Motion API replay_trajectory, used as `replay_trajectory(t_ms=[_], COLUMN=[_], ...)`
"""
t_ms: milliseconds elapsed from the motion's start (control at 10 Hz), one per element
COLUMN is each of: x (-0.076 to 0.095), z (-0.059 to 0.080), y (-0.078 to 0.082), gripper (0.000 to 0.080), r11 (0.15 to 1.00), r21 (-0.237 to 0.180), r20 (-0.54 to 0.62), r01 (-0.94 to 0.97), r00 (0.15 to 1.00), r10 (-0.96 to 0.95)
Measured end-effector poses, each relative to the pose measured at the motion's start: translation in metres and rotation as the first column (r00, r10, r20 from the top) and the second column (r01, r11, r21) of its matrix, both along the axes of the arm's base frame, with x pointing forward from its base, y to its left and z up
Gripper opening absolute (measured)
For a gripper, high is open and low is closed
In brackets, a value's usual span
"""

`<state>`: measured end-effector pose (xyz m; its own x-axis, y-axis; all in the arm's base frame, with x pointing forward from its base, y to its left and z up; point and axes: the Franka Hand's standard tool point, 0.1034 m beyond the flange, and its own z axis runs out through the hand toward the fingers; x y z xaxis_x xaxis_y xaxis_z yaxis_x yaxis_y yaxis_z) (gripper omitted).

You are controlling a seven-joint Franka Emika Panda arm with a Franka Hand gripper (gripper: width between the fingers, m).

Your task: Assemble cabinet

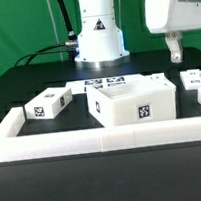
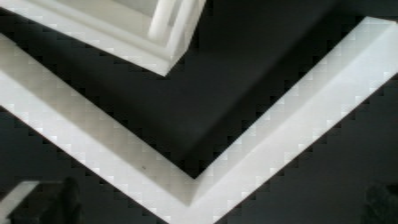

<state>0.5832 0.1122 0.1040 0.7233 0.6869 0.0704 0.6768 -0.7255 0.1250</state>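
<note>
At about 2 o'clock in the exterior view, the end effector [image 1: 174, 50] hangs above the tabletop [image 1: 26, 84], fingers pointing down; whether they stand apart or together cannot be told from either view; no part hangs from it. Cabinet body [image 1: 135, 102]: a white tagged box resting on the tabletop near the picture's centre, just inside the front rim [image 1: 93, 141]; from the end effector it lies toward 7 o'clock and lower, well apart; its long axis runs roughly 9 to 3 o'clock. Small block [image 1: 47, 105]: loose, at 9 o'clock from the body, apart from it. Loose part [image 1: 195, 78]: at 3 o'clock from the body, well behind the end effector, hence farther than the body. Marker board [image 1: 107, 84]: flat, at 12 o'clock behind the body, before the robot base [image 1: 98, 33]. Wrist view: a corner of the rim over dark tabletop, and a white panel edge [image 2: 169, 25], unidentified. Judgement: a grasp of the body requires travel toward 7 o'clock and a descent; the part at 3 o'clock calls for more.
</note>
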Motion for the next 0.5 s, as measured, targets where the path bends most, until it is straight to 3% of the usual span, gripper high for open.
replay_trajectory(t_ms=[100,300,500], x=[-0.006,-0.019,-0.027], z=[-0.002,-0.007,-0.014], y=[-0.019,-0.041,-0.050], gripper=[0.0798,0.0798,0.0798], r11=[0.995,0.958,0.918], r21=[-0.018,-0.042,-0.052], r20=[-0.004,-0.044,-0.081], r01=[-0.101,-0.283,-0.393], r00=[0.995,0.959,0.918], r10=[0.101,0.281,0.388])
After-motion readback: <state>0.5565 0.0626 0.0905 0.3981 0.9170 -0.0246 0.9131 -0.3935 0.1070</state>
